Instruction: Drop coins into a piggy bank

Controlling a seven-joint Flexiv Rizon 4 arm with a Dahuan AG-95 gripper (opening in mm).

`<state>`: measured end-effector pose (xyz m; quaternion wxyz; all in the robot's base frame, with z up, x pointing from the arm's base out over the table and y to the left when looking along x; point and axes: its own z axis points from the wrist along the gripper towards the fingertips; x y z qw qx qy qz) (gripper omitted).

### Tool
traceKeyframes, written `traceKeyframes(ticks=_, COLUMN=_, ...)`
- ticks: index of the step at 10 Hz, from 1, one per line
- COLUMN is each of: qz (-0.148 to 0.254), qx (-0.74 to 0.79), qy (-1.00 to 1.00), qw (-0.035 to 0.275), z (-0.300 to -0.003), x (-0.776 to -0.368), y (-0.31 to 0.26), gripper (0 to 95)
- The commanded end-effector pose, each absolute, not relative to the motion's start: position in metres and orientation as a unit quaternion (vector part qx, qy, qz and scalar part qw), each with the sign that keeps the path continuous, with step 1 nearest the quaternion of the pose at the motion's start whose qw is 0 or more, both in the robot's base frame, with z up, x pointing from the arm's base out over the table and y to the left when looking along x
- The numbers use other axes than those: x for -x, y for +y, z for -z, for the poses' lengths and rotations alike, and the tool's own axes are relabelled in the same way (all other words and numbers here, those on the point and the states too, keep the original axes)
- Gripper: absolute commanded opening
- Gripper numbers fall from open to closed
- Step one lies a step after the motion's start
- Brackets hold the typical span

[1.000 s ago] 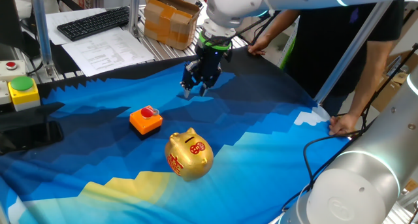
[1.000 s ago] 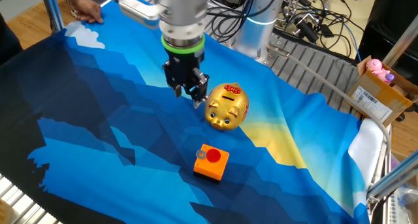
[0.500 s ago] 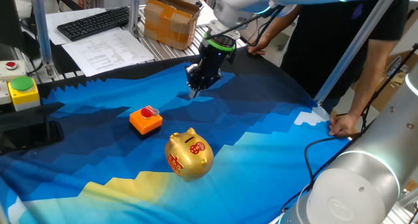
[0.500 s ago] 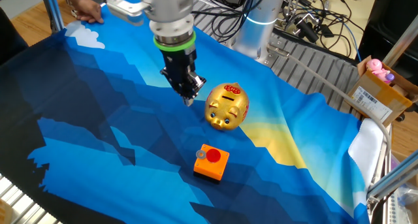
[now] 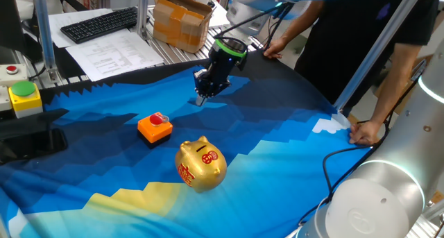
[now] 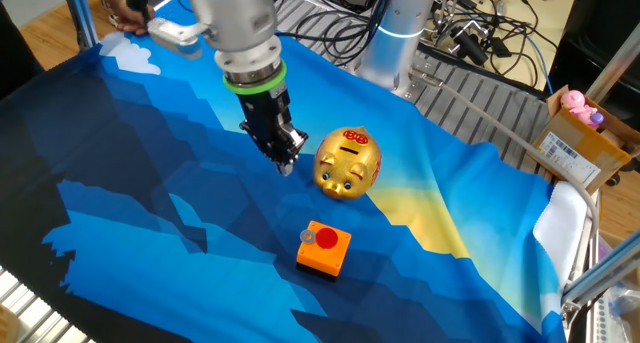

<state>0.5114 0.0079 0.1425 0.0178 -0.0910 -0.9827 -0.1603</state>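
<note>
The gold piggy bank (image 5: 200, 164) stands on the blue cloth with its slot up; it also shows in the other fixed view (image 6: 347, 162). A red push-button sits on an orange square block (image 5: 154, 128), also seen in the other fixed view (image 6: 322, 237). My gripper (image 5: 201, 96) hangs tilted above the cloth, behind the block and the pig and apart from both. In the other fixed view the gripper (image 6: 284, 163) is just left of the pig. Its fingers show nearly edge-on, are shut together, and hold nothing.
A green push-button on a yellow box (image 5: 24, 96) sits at the left edge. A keyboard (image 5: 100, 23), papers and a cardboard box (image 5: 182, 19) lie behind the cloth. A person's hand (image 5: 364, 132) rests at the right edge. Cables and another box (image 6: 580, 143) lie beyond.
The gripper has turned about its wrist and tilted, so the fingers now show edge-on. It has shifted slightly toward the orange block. The pig, block and button have not moved.
</note>
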Motion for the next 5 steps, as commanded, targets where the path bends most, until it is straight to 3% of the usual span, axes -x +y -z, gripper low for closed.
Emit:
traceKeyframes(ticks=1, qz=0.172, qx=0.095, qy=-0.980, qw=0.019, z=-0.134, x=-0.516, y=0.010, gripper=19.0)
traceKeyframes(ticks=5, qz=0.197, qx=0.103, qy=-0.974, qw=0.036, z=-0.117, x=-0.530, y=0.017, gripper=19.0)
